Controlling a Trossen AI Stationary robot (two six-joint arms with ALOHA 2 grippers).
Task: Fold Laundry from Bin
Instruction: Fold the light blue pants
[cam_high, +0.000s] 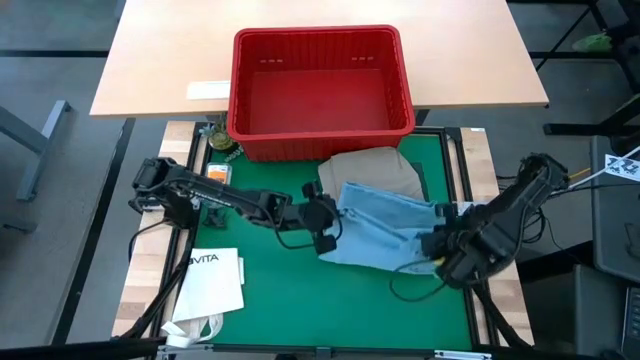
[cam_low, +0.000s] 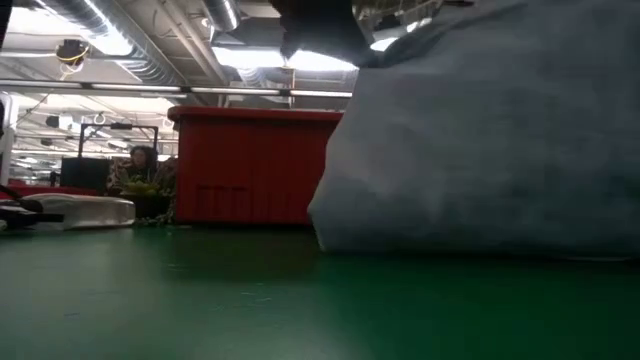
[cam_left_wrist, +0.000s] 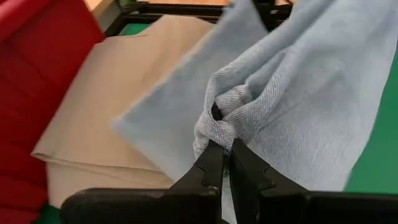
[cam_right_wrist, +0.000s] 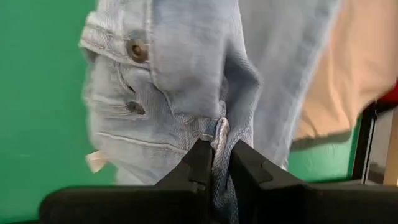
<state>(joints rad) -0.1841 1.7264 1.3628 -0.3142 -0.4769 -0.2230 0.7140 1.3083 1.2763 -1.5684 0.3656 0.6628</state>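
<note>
The light blue denim jeans (cam_high: 385, 232) hang bunched between my two grippers over the middle of the green mat (cam_high: 270, 300). My left gripper (cam_high: 328, 228) is shut on their left side and my right gripper (cam_high: 440, 247) is shut on their right side. In the low view the jeans (cam_low: 480, 130) fill the right half, and their lower edge lies on the mat. A folded khaki-tan garment (cam_high: 378, 168) lies flat on the mat behind the jeans. Behind that stands the red bin (cam_high: 320, 85), with no laundry showing inside. My left gripper (cam_left_wrist: 225, 149) pinches a gathered fold of denim (cam_left_wrist: 227, 121) between its two fingers, several layers bunched together. The fingers come from the table's left, slanting down. The cloth spreads away from the hold in loose folds. My right gripper (cam_right_wrist: 217, 152) pinches a bunched fold of the jeans (cam_right_wrist: 219, 127) beside the buttoned waistband (cam_right_wrist: 134, 53), several layers together. The fingers come from the table's right, at a slant. The denim sags slack around the hold.
A white paper bag printed VITA (cam_high: 215, 282) lies on the near left of the table. Small items (cam_high: 220, 150) sit at the bin's left corner. The mat's near half is bare green. A person (cam_low: 140, 165) shows in the room behind.
</note>
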